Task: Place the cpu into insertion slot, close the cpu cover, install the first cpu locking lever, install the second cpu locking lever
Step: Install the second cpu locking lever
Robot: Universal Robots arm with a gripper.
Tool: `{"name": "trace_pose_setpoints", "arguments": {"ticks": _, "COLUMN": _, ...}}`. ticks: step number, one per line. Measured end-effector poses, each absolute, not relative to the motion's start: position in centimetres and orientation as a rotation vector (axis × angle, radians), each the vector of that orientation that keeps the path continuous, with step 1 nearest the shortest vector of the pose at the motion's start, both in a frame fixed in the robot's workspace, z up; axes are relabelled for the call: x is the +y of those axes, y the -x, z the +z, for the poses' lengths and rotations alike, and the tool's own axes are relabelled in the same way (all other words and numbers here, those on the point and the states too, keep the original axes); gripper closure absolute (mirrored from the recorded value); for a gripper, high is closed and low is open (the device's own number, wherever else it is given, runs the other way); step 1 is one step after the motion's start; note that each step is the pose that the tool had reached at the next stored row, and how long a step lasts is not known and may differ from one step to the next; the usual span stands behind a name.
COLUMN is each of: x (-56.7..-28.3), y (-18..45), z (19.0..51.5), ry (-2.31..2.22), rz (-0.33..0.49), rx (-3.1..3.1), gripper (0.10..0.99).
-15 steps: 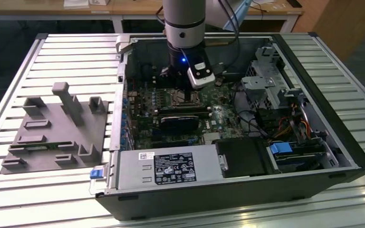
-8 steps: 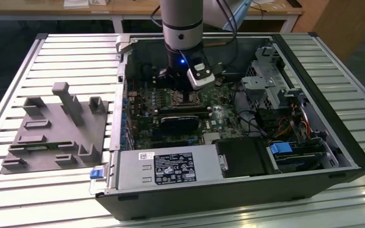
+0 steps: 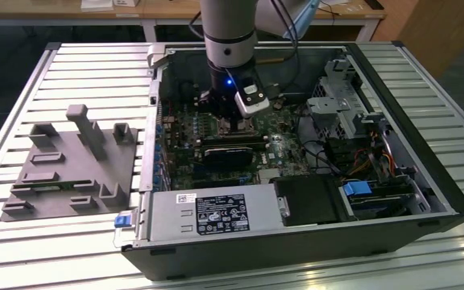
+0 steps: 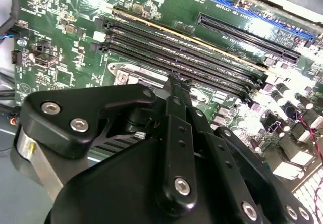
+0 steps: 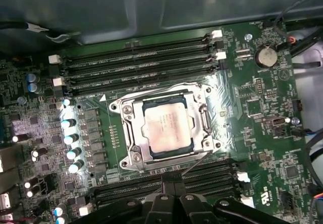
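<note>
**Arm lowered into the open case, cpu seated under its cover**

In the exterior view the arm reaches down into the open computer case (image 3: 425, 199), and the gripper (image 3: 225, 115) hangs low over the green circuit board (image 3: 284, 151), its tip lost behind the wrist and a white camera housing (image 3: 251, 99). From there the socket is hidden under the arm. A black memory module stands just in front of it, and a grey fixture (image 3: 70, 160) stands on the slatted table (image 3: 22, 90) at the exterior view's left, well apart from the case.

The first wrist view gives what the exterior view cannot: the insertion slot (image 5: 164, 128) seen from above, with the cpu (image 5: 166, 128) lying flat in it, its dull metal face showing through the window of the cpu cover (image 5: 132, 133), which lies down around the chip. A thin locking lever (image 5: 198, 162) runs slanted beside the socket towards the gripper (image 5: 173, 191), whose two black fingers (image 5: 166, 193) stand pressed together just beside that wire. Whether they pinch it I cannot tell; they hold nothing else that shows.

The second wrist view looks along the gripper (image 4: 176, 82) from behind, fingers drawn together to a narrow point above the long memory slots (image 4: 192, 57). The gripper's body covers the socket there, save for one silvery corner (image 4: 126, 75).
</note>
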State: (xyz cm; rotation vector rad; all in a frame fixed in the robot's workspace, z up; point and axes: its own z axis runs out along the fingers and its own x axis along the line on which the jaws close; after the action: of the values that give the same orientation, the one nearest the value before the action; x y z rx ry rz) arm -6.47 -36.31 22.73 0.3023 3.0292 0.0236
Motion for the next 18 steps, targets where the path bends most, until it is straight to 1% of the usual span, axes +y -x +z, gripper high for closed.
{"name": "trace_pose_setpoints", "arguments": {"ticks": 6, "x": -36.34, "y": 6.47, "z": 22.68, "ry": -0.301, "rz": 0.028, "rx": 3.030, "gripper": 0.980}}
{"name": "trace_pose_setpoints", "arguments": {"ticks": 18, "x": -37.17, "y": 6.96, "z": 22.28, "ry": -0.307, "rz": 0.136, "rx": 3.034, "gripper": 0.980}}
